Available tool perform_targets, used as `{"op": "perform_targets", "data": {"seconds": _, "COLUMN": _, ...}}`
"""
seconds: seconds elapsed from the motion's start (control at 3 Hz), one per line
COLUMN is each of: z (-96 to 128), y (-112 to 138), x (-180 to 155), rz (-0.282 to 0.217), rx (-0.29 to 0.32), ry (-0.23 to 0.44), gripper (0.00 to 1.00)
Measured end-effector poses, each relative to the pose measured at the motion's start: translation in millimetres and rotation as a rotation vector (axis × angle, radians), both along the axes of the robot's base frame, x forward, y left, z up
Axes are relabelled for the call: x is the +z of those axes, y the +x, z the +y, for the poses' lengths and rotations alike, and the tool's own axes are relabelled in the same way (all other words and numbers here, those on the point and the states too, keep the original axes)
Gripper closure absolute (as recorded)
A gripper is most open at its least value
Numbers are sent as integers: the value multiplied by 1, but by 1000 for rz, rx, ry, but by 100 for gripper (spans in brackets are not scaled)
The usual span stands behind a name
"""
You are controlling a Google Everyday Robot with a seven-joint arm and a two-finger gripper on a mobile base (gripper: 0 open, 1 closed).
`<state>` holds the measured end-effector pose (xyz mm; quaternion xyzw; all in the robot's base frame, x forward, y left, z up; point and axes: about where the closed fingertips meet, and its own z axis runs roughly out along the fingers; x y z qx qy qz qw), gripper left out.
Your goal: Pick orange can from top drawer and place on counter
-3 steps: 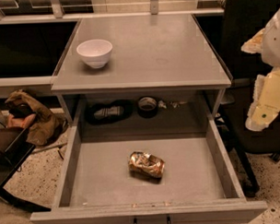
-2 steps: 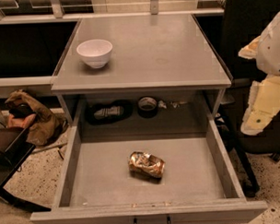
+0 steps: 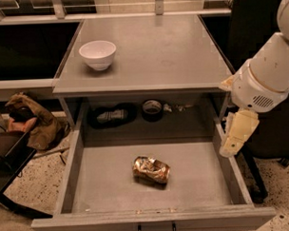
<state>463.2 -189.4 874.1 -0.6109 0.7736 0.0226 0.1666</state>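
Note:
The orange can (image 3: pixel 151 169), dented and shiny, lies on its side on the floor of the open top drawer (image 3: pixel 104 190), a little right of its middle. The drawer's black handle (image 3: pixel 157 229) shows at the bottom edge. The grey counter (image 3: pixel 156 50) sits above the drawer. My gripper (image 3: pixel 231 145), cream-coloured, hangs from the white arm (image 3: pixel 264 80) over the drawer's right wall, well to the right of the can and higher than it. It holds nothing that I can see.
A white bowl (image 3: pixel 97 54) stands on the counter's left side. At the back of the drawer space lie a dark tape roll (image 3: pixel 152 109) and a black object (image 3: pixel 111 115). A brown bundle (image 3: pixel 33 121) and a dark panel (image 3: pixel 8 160) are on the floor at left.
The arm and gripper have moved left from the right edge of the view, to above the drawer's right wall. The can, bowl and drawer have not moved.

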Motion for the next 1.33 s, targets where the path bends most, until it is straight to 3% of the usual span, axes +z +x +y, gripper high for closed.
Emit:
{"op": "perform_targets", "data": {"seconds": 0.67, "z": 5, "y": -3, "x": -4, "rz": 13, "rx": 0, "ry": 39, "gripper": 0}}
{"op": "perform_targets", "data": {"seconds": 1.0, "z": 19, "y": -10, "x": -9, "rz": 20, "rx": -16, "ry": 90, "gripper": 0}}
{"op": "perform_targets", "data": {"seconds": 1.33, "z": 45, "y": -16, "x": -10, "rz": 24, "rx": 6, "ry": 154, "gripper": 0}}
